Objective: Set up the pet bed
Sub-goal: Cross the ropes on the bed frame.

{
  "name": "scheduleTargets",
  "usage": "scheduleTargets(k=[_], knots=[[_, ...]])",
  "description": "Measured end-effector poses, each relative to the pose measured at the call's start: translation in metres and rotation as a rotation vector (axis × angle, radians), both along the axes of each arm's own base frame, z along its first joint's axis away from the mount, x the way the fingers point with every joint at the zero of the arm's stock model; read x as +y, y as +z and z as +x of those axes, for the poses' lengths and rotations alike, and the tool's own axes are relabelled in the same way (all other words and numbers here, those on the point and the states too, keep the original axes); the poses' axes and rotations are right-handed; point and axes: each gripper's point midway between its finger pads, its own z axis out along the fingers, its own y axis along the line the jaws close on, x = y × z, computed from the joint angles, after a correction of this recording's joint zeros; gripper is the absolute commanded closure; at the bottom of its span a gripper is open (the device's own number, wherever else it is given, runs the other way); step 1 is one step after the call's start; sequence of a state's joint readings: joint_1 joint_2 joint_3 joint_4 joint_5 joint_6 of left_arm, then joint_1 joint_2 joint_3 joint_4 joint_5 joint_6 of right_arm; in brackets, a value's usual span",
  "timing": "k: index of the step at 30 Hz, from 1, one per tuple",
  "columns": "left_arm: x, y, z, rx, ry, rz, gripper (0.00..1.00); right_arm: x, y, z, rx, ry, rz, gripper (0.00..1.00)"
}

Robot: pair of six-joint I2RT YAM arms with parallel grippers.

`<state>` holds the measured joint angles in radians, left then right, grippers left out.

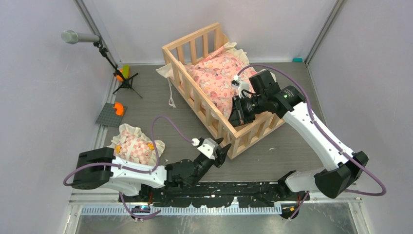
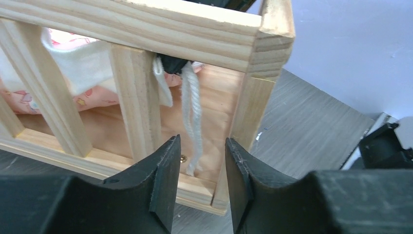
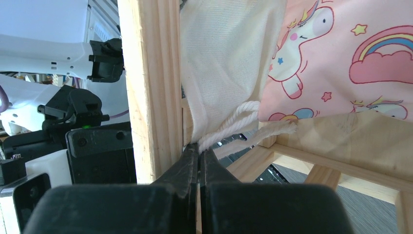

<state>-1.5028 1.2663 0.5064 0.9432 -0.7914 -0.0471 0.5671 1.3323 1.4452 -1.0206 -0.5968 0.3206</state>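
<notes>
Nearest me, the left gripper (image 2: 202, 146) stands with its jaws apart and nothing between them, just outside the near corner of the pet bed (image 2: 146, 22), which sits slantwise in the middle of the table. Through that gap its wrist camera shows a white cord (image 2: 192, 112) dangling inside the slats. The overhead view cannot show the cord there, because the right arm covers the spot. The right gripper (image 3: 199, 151) dips inside the bed's near end, clenched on the cord where it leaves the cream edge of the pink cushion (image 1: 219, 78). Whether cloth is pinched too, I cannot tell. Bare table lies right of the corner post. Well to the left lies a small frilled pillow (image 1: 136, 148). The bed's far end stands near the back wall.
</notes>
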Motion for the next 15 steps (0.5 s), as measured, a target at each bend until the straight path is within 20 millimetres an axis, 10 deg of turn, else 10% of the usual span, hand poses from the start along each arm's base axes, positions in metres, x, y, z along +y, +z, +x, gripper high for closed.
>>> scheduleTargets(k=[15], knots=[[0.008, 0.005, 0.013, -0.004, 0.037, -0.014, 0.62, 0.0, 0.0, 0.0, 0.001, -0.001, 0.0, 1.0]])
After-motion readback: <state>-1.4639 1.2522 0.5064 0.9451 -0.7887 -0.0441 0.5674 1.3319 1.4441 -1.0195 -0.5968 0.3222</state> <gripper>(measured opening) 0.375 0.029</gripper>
